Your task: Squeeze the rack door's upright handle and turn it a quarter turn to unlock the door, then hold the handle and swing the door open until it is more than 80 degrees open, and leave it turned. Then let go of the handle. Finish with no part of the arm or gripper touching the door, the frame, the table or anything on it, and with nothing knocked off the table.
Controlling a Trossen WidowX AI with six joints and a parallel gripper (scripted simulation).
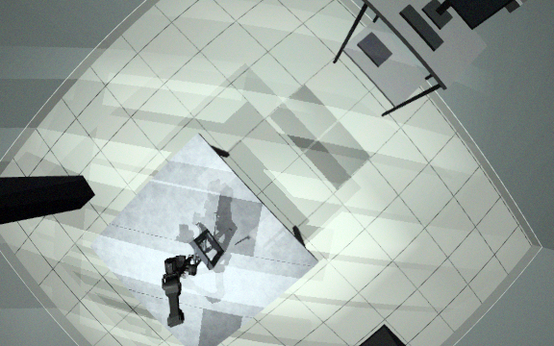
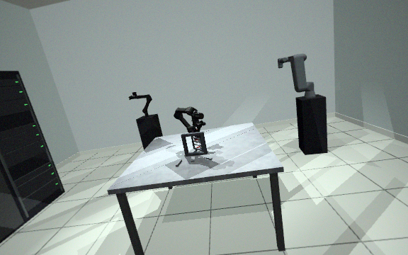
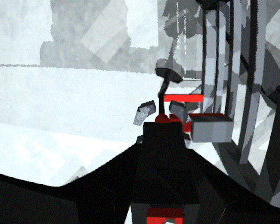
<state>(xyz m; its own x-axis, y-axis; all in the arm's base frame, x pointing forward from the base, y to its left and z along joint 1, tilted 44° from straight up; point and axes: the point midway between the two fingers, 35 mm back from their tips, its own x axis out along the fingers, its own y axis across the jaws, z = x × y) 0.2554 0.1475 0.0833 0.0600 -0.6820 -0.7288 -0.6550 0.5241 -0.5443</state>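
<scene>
The dark rack frame (image 1: 215,260) (image 2: 185,146) stands upright on the table (image 1: 138,211) (image 2: 246,142). Its left part is see-through in the exterior view. The door appears partly swung open on the arm's side; its exact angle cannot be told. In the wrist view, grey upright bars (image 3: 209,50) of the rack stand at the right. The thin dark upright handle (image 3: 161,106) has red parts beside it. My gripper (image 3: 163,152) (image 1: 195,262) is open around the handle, one grey fingertip on each side. In the exterior view the fingers are hidden behind the frame.
A thin dark rod (image 2: 179,163) (image 1: 242,239) lies on the table in front of the frame. A small dark piece (image 2: 208,158) lies near the frame's foot. The arm (image 1: 173,298) (image 2: 186,113) reaches in from behind the rack.
</scene>
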